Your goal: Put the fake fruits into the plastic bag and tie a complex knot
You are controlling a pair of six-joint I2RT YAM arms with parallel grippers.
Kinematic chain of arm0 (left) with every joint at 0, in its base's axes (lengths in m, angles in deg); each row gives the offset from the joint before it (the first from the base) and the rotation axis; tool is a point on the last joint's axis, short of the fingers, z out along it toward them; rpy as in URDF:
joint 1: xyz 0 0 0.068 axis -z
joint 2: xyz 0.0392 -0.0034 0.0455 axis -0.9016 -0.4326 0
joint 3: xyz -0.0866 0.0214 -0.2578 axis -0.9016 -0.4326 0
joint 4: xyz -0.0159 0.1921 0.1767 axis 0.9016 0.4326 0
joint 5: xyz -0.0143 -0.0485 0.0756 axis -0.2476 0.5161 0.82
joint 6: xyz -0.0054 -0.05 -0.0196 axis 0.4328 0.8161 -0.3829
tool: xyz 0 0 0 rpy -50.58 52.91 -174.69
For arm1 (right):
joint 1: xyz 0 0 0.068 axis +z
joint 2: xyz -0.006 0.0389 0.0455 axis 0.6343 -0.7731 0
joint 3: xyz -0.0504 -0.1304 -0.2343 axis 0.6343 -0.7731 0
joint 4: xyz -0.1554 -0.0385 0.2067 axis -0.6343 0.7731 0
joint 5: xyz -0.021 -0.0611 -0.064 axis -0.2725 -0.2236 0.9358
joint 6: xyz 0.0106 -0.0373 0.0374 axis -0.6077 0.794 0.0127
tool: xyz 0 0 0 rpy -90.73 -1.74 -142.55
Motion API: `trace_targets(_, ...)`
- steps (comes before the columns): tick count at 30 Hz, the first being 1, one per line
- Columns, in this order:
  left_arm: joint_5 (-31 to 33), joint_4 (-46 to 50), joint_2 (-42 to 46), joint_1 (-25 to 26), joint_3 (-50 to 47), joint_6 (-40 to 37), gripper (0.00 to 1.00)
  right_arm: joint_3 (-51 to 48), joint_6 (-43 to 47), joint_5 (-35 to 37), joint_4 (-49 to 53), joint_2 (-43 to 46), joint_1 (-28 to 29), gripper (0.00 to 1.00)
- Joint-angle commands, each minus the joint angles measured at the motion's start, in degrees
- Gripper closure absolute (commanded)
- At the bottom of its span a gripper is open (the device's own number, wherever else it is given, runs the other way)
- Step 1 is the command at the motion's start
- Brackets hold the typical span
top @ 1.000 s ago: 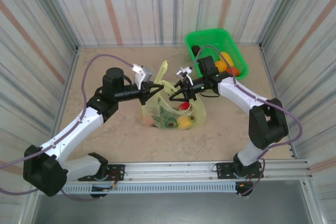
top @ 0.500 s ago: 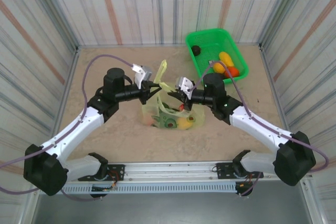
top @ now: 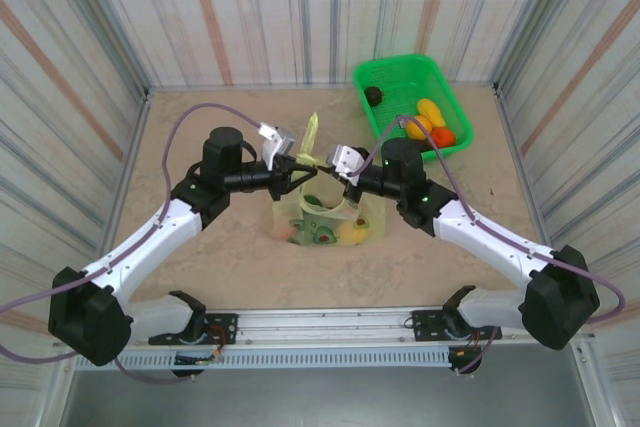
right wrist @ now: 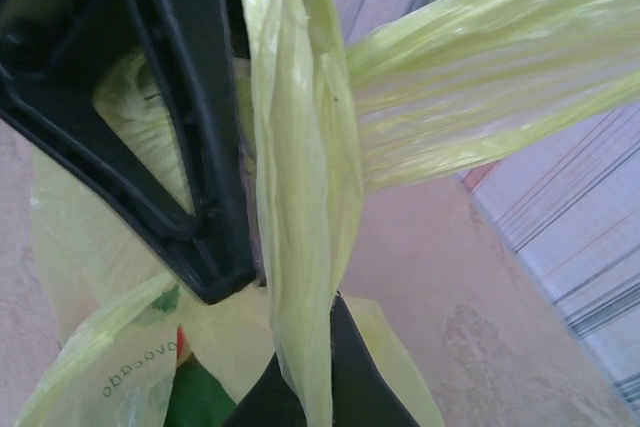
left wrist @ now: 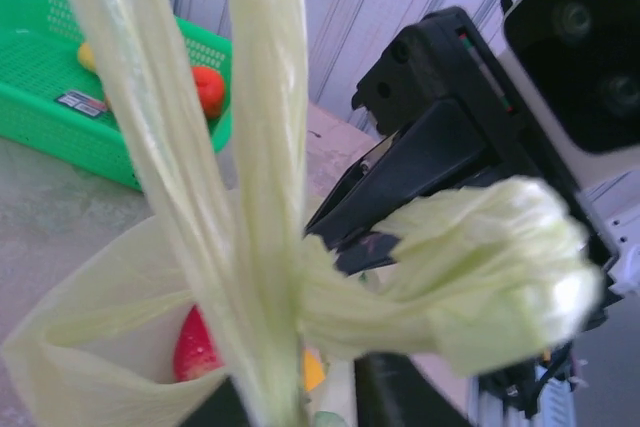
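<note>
Now the bag (top: 325,219) sits in the middle of the tabletop (top: 200,257), fruits (top: 350,235) inside. At its 12 o'clock the right tool (top: 330,167) pinches a handle strip (right wrist: 300,197); the left tool (top: 299,164) stands narrowly parted around one too.

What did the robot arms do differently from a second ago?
The right gripper closed on a bag handle, and its arm swung back toward the near edge, off the green basket. The left gripper stayed at the plastic bag, which kept its place.
</note>
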Motion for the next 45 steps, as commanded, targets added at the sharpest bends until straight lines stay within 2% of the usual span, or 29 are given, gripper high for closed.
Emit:
trace_targets(1, -3.46, -1.65, -0.08, 0.38, 1.37, 0.59, 0.71, 2.04, 1.72, -1.42, 1.49, -0.80, 0.60, 1.00)
trace_targets(4, -4.62, -2.57, -0.22, 0.65, 1.33, 0.76, 0.61, 2.66, 1.79, -1.41, 1.94, -1.40, 0.81, 1.00)
trace_targets(9, -4.80, -3.61, 0.11, 0.64, 0.92, 1.21, 0.53, 2.85, 1.44, -0.48, 1.19, -2.26, 1.40, 1.00)
trace_targets(17, -2.83, -4.79, -0.14, 1.05, 0.67, 2.36, 0.47, 3.28, 0.76, 3.98, -1.50, -3.99, 4.10, 1.00)
trace_targets(19, -2.43, -5.02, -0.35, 1.04, 0.69, 2.62, 0.50, 3.20, 0.75, 4.95, -2.00, -4.28, 4.79, 1.00)
trace_targets(24, -1.54, -4.63, -0.58, 1.06, 0.57, 2.31, 0.80, 2.58, 0.71, 6.41, -2.50, -3.70, 5.45, 1.00)
trace_targets(26, -0.03, -2.98, -0.40, 0.95, 0.75, 1.36, 0.81, 2.02, 0.76, 7.06, -2.54, -2.80, 5.37, 1.00)
trace_targets(27, 0.67, -2.33, -0.23, 0.89, 0.76, 1.06, 0.77, 1.65, 0.75, 6.97, -2.64, -2.19, 5.20, 1.00)
trace_targets(29, 1.38, -2.00, 0.03, 0.65, 0.58, 1.26, 0.61, 1.27, 1.13, 6.28, -2.09, -1.03, 4.77, 1.00)
trace_targets(32, 1.23, -2.02, -0.08, 0.54, 0.55, 1.70, 0.51, 0.92, 1.98, 3.38, -0.74, 0.48, 3.98, 1.00)
trace_targets(37, -1.35, -2.67, -0.40, 0.56, 0.66, 2.17, 0.47, 1.47, 2.74, -1.66, 1.77, 1.58, 2.92, 1.00)
trace_targets(45, -4.40, -4.19, 0.73, 0.52, -0.11, 2.03, 0.38, 6.95, 6.08, -9.43, 10.95, -1.46, 1.93, 1.00)
